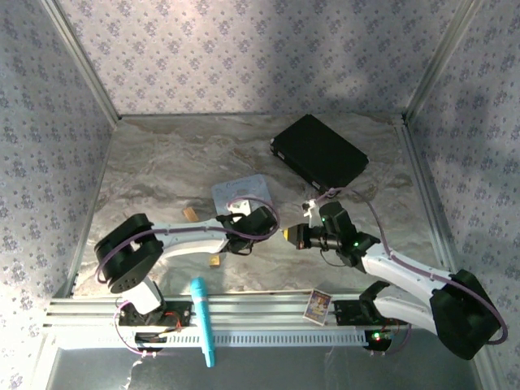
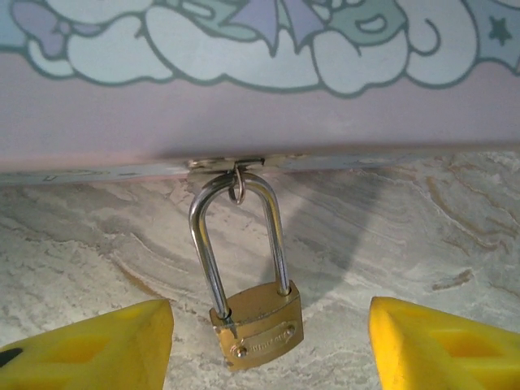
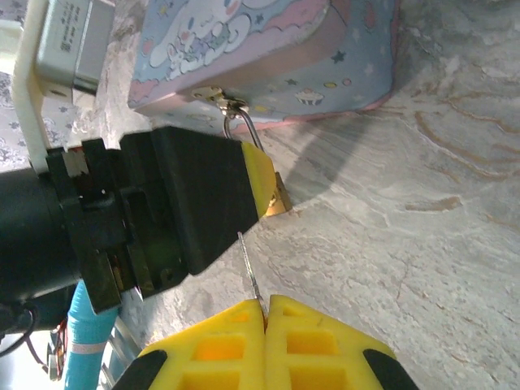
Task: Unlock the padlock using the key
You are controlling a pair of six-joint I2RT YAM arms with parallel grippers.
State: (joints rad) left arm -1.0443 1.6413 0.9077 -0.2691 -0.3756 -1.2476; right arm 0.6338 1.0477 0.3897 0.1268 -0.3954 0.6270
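Position of the padlock (image 2: 257, 318): hung by its silvery shackle (image 2: 240, 236) from a small ring on the hasp (image 2: 223, 162) at the lower front edge of the pastel tin box (image 2: 260, 97). Brass body hanging below the shackle, just in front of the box, both shackle legs seated in the body.

State of the left gripper (image 2: 270, 325): jaws apart at a moderate width, nothing held. One yellow finger (image 2: 89, 349) on each side of the padlock body, both clear of it, with bare bench in the gaps.

State of the right gripper (image 3: 264, 302): closed tight on the key (image 3: 250, 272). Thin silvery blade projecting from between the pressed yellow fingertips, pointed toward the padlock, tip near it but short of it, just beside the black housing of the left gripper.

From above: both grippers nose to nose near mid-bench, just in front of the tin box, right gripper just to the right of the left.

Elsewhere on the bench:
- black case (image 1: 318, 152) at the back, close behind the box and to its right
- tan wooden block (image 1: 188, 214) just behind the left arm
- small gold cube (image 1: 215, 261) just in front of that arm
- teal pen (image 1: 203, 321) across the near rail
- small printed card (image 1: 318, 306) at the rail near the right arm's base
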